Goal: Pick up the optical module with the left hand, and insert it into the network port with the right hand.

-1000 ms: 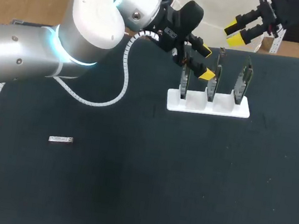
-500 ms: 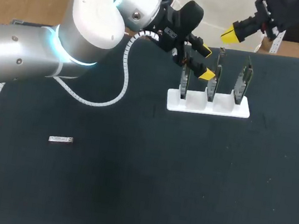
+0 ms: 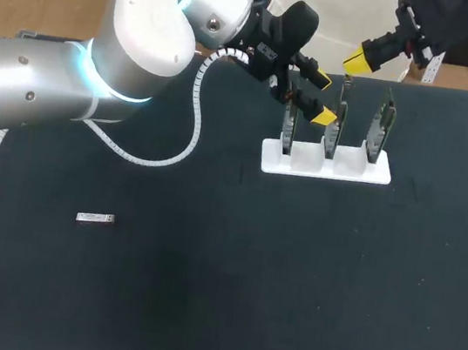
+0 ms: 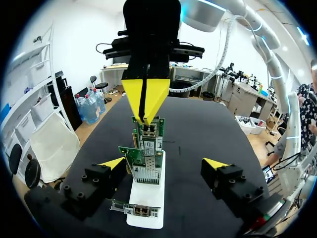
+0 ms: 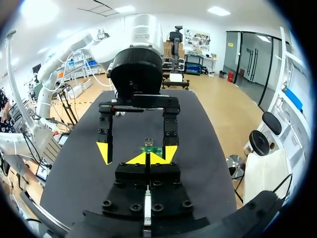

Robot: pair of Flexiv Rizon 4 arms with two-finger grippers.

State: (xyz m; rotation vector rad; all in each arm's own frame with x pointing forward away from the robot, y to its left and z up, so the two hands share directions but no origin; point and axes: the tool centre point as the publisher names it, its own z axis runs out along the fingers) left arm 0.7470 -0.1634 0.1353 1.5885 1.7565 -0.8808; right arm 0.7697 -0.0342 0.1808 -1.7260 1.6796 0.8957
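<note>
From where I stand, everything turns on how far the optical module (image 3: 95,219) is from the fingers meant to take it. The left fingers (image 3: 323,114) are spread wide with nothing in them, up at the network cards (image 3: 334,124), which stand in a row in a white holder (image 3: 324,165). In the left wrist view the nearest card sits between the open tips without either one touching it. Another module already stands in the middle card's port, but this one is well apart from the fingers, back toward the robot and out to its left side. It lies flat on the dark table (image 3: 289,280), its long axis running crosswise, roughly in line with the row of cards. The right fingers (image 3: 357,61) are pinched together on nothing, hanging just beyond the cards and above them, farther still from the module, so the left arm is the nearer one. I'd judge one pickup is done and the next hasn't begun. The left fingers would need to back away from the cards without clipping them, then come down straddling the module's narrow sides.
</note>
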